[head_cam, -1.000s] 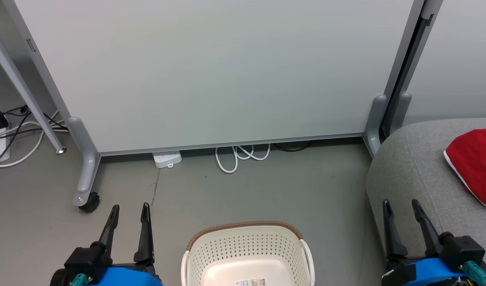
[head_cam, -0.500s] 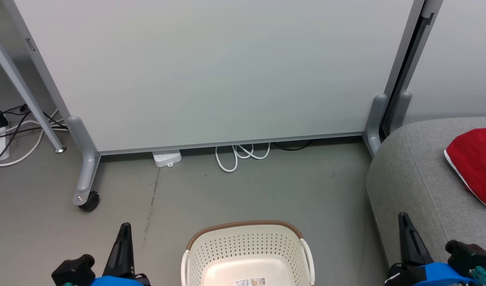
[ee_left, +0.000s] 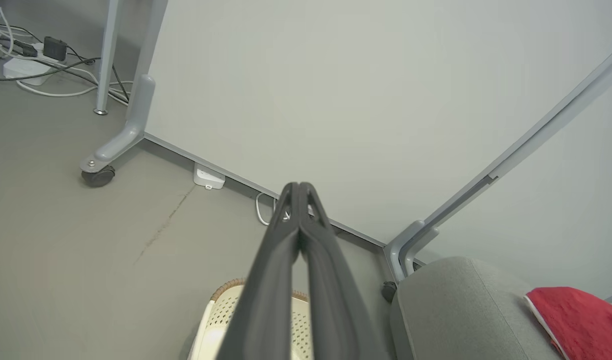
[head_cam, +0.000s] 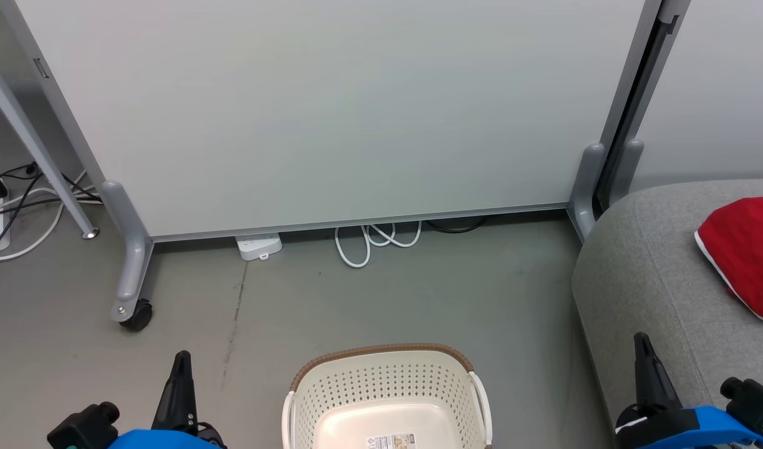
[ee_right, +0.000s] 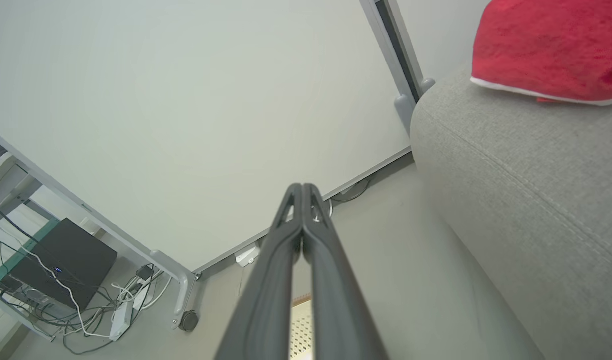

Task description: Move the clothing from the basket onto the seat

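Left pincer [head_cam: 182,362] and right pincer [head_cam: 644,343]: long dark tapered fingers [ee_left: 271,280]; blue wrist shells [head_cam: 693,425]

The basket [head_cam: 381,351] sat on the floor [head_cam: 431,293] before the partition panel [head_cam: 331,112], the seat [head_cam: 643,274] to its right. A garment [head_cam: 746,249] lay on the seat, seemingly toward its far side. A power strip [head_cam: 258,246] and coiled cable [head_cam: 372,240] lay beneath the panel.

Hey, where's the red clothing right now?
In the head view, the red clothing lies at far right on the grey seat, right of the basket.
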Controlling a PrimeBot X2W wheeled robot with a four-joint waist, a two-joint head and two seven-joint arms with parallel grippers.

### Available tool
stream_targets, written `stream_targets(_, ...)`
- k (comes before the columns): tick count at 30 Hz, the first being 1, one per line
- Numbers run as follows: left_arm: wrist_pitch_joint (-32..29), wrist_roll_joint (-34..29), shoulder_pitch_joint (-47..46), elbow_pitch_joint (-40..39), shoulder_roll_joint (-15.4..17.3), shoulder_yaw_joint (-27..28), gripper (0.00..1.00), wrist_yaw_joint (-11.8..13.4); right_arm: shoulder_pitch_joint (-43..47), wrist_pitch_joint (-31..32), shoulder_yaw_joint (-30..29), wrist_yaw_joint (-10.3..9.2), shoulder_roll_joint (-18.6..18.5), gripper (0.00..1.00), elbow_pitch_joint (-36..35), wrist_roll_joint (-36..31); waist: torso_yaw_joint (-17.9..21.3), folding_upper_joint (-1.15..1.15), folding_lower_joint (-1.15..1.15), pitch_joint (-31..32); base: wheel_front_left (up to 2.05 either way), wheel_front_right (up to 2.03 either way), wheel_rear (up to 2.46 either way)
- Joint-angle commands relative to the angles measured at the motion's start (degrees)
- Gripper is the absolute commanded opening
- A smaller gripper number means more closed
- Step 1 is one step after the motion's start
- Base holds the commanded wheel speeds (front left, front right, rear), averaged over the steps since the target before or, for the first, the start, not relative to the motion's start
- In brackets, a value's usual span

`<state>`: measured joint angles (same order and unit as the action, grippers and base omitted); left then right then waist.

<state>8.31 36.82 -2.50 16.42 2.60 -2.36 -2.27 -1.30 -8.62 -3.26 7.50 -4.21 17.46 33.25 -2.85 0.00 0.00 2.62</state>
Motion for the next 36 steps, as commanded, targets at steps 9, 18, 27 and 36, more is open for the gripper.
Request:
stream_targets(9,-2.1,8.2,-2.2,-1.2,0.2,1.5,0.00,-1.1,-2.3,2.2,-0.6,0.00,0.2,0.00,-1.4,8.7,0.3,0.00,0.00,-0.2,0.00,0.00,0.00)
stream_targets(18,-3.9,14.8,-2.5,-1.4,0.2,2.5,0.00,-1.6,-2.7,4.0,-1.0,-0.01,0.4,0.00,-1.8,15.8,0.5,0.00,0.00,-0.5,0.00,0.00,0.00)
stream_targets(27,-5.5,20.9,-2.8,-1.6,0.3,3.5,0.00,-2.2,-3.2,5.7,-1.4,-0.01,0.5,0.00,-2.1,22.2,0.8,0.00,0.00,-0.7,0.00,0.00,0.00)
stream_targets(36,-6.9,25.9,-3.0,-1.8,0.3,4.3,0.00,-2.6,-3.5,7.1,-1.7,-0.01,0.6,0.00,-2.3,27.6,1.0,0.00,0.00,-1.0,0.00,0.00,0.00)
